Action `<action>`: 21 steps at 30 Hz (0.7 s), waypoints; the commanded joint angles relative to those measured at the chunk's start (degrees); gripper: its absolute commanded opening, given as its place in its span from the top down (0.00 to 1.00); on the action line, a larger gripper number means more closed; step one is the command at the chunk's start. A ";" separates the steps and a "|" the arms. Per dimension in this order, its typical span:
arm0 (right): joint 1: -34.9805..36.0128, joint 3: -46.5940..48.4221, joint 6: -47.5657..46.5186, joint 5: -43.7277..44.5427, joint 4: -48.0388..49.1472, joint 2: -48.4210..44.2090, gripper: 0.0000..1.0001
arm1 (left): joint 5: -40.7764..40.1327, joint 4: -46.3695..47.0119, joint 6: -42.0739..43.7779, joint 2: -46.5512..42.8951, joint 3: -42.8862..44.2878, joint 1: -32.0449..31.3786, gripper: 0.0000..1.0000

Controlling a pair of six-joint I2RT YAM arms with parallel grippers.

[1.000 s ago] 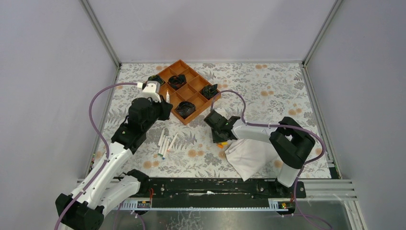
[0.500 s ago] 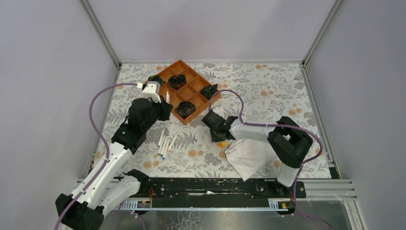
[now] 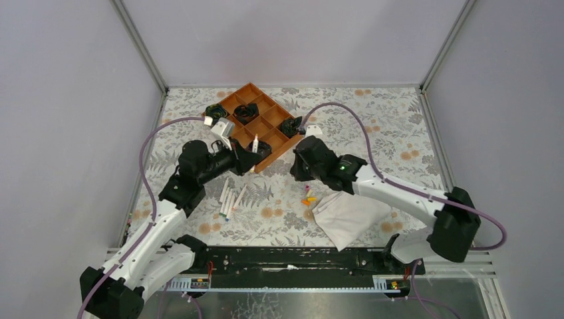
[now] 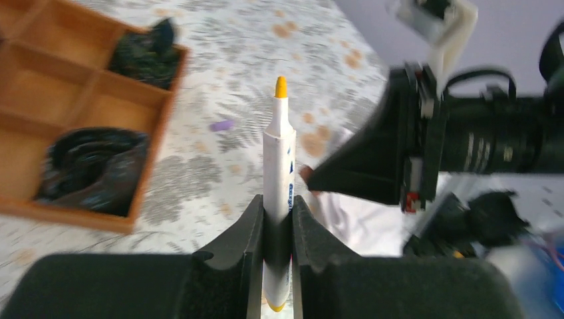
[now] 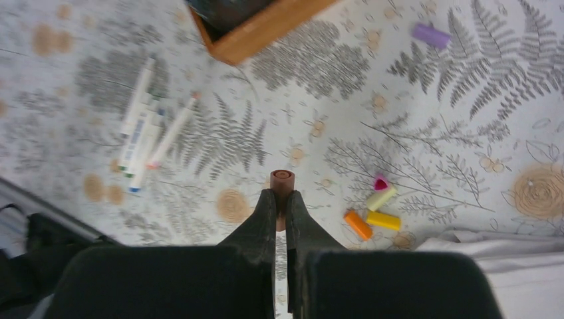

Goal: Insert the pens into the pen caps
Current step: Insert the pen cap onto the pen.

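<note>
My left gripper (image 4: 277, 203) is shut on a white pen (image 4: 278, 153) with a yellow-orange tip, held upright in front of the tray; it also shows in the top view (image 3: 255, 144). My right gripper (image 5: 282, 196) is shut on a small brown cap (image 5: 282, 180), held above the mat and close to the left gripper (image 3: 247, 158). Several more pens (image 5: 143, 126) lie together on the mat (image 3: 229, 197). Orange (image 5: 358, 224), yellow (image 5: 385, 219) and pink-ended (image 5: 381, 194) caps lie by the cloth. A purple cap (image 5: 431, 34) lies apart.
An orange-brown compartment tray (image 3: 251, 86) with black bundles in some cells stands at the back centre. A folded white cloth (image 3: 349, 216) lies front right, next to the loose caps (image 3: 308, 197). Metal frame posts and grey walls bound the mat.
My right gripper has lifted from the caps by the cloth and moved back left, holding the brown cap. My left gripper has swung right with the pen toward it.
</note>
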 commanded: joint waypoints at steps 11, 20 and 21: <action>0.25 0.27 0.65 -2.49 19.35 -16.96 1.00 | 26.46 18.30 -6.29 1.21 -3.32 -0.40 1.00; 0.25 -2.69 3.13 -5.48 29.56 -19.52 1.00 | 27.84 17.83 -5.61 2.00 -2.92 -2.99 1.00; 0.25 -2.67 3.11 -5.65 29.83 -19.44 1.00 | 27.94 17.63 -5.45 2.05 -2.92 -3.25 1.00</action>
